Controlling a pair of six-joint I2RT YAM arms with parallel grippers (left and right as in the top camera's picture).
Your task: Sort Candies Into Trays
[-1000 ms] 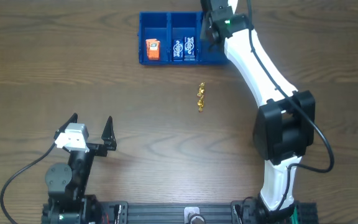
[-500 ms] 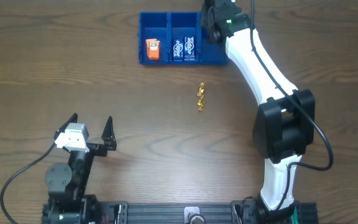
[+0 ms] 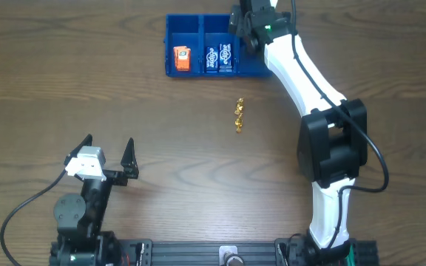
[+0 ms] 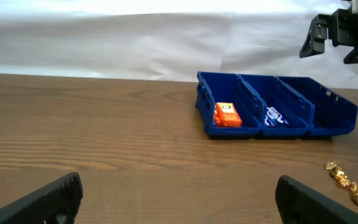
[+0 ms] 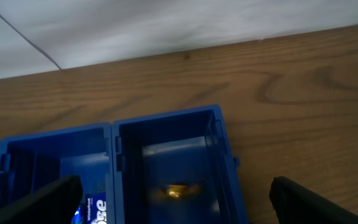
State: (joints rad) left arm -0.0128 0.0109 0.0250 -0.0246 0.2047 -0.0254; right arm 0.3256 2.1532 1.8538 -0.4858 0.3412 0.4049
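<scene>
Right gripper (image 3: pixel 244 24) hangs released and empty over the blue tray's (image 4: pixel 340 117) right-hand compartment holding one gold candy (image 5: pixel 178 190) - presumably the gold bin - more loose gold candies (image 3: pixel 239 117) on the table (image 3: pixel 87 89), left gripper (image 3: pixel 109 150) parked, fingers spread.

The top camera is looking straight down from high above the blue tray (image 3: pixel 168 41). The left wrist camera is facing it low from well apart, the right one peering down from close above; all three are sharing it.
</scene>
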